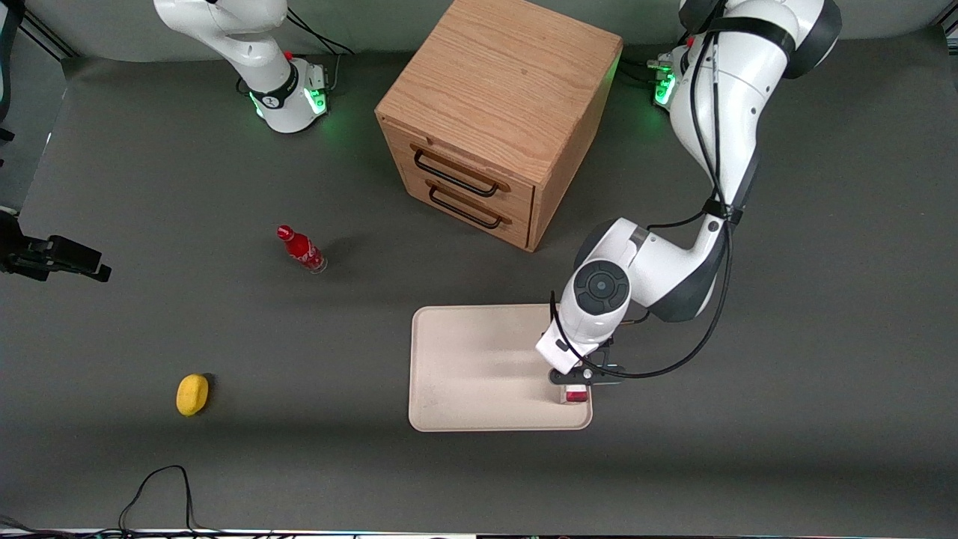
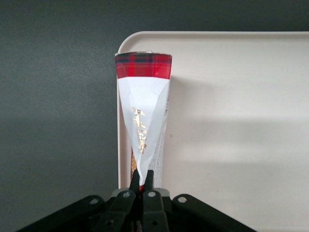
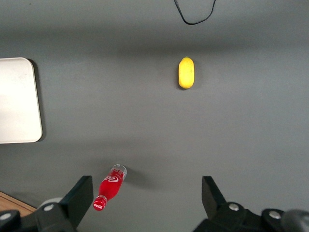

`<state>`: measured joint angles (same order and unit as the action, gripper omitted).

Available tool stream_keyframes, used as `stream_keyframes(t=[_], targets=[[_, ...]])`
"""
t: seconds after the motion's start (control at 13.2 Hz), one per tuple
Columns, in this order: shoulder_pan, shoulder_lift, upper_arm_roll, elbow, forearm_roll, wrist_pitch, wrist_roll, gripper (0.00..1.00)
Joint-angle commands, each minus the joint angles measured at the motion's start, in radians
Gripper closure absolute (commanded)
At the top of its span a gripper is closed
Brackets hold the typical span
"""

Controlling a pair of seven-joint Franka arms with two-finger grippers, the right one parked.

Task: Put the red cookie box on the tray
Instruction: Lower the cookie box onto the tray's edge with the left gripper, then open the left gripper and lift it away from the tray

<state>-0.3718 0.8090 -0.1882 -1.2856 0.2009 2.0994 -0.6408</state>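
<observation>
The gripper is hovering over the tray at the edge nearest the working arm, jaws clamping the red cookie box. The box is hanging long axis vertical, directly below the jaws, lower end over the tray rim.

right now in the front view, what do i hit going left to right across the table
lemon → red bottle → cabinet → gripper holding the cookie box over the tray's edge at the working arm's end
</observation>
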Motion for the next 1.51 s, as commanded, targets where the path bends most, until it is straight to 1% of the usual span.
stream_keyframes(t=[0.0,0.08,0.23,0.38,0.45,0.61,0.68,0.76,0.91,0.98,1.14,1.29,1.44], targets=[[-0.007,-0.013,0.007,-0.015,0.023,0.013,-0.031,1.00],[-0.007,-0.013,0.007,-0.015,0.023,0.013,-0.031,1.00],[-0.006,-0.013,0.009,-0.015,0.025,0.011,-0.023,0.55],[-0.004,-0.013,0.009,-0.015,0.025,0.010,-0.023,0.35],[-0.006,-0.013,0.010,-0.015,0.025,0.010,-0.026,0.27],[-0.004,-0.014,0.010,-0.015,0.023,0.008,-0.031,0.13],[-0.006,-0.016,0.009,-0.014,0.023,0.004,-0.033,0.03],[-0.004,-0.021,0.009,-0.012,0.022,-0.001,-0.042,0.00],[-0.003,-0.048,0.009,-0.004,0.020,-0.027,-0.069,0.00],[0.001,-0.083,0.007,0.000,0.009,-0.079,-0.071,0.00],[0.002,-0.181,0.006,0.006,0.005,-0.207,-0.071,0.00],[0.010,-0.293,0.006,0.014,-0.041,-0.368,-0.060,0.00],[0.010,-0.402,0.006,0.015,-0.046,-0.488,-0.053,0.00]])
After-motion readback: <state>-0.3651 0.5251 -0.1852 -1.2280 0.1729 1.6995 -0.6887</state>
